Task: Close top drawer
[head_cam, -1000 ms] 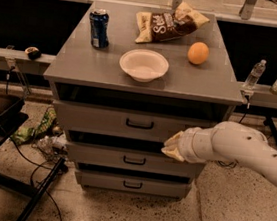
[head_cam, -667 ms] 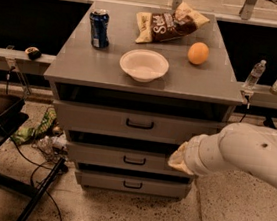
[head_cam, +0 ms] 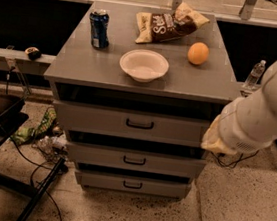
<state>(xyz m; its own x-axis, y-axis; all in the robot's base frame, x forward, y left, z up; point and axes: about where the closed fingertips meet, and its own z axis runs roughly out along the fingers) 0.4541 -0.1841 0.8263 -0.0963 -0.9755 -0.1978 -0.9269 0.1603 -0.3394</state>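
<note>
Nearest you, at 7 o'clock in the camera view, black cables trail over the speckled floor beside some green litter. From there the grey cabinet rises through its bottom drawer and middle drawer, each with a small black handle.

Above them is the top drawer, the tallest front, with its black loop handle at centre. A dark band separates this front from the cabinet top, and you cannot tell whether the drawer is fully home.

At 3 o'clock from that handle, look for the gripper at the tan end of the bulky white arm. It sits just beside the drawer front's right end. It is clenched; whether it touches the front cannot be told from here.

On the cabinet top, the white bowl is nearest the front edge. The blue can stands at 10 o'clock from the bowl and the orange at 2 o'clock. The chip bag lies farther back, at 1 o'clock. A water bottle stands off the cabinet's right side.
</note>
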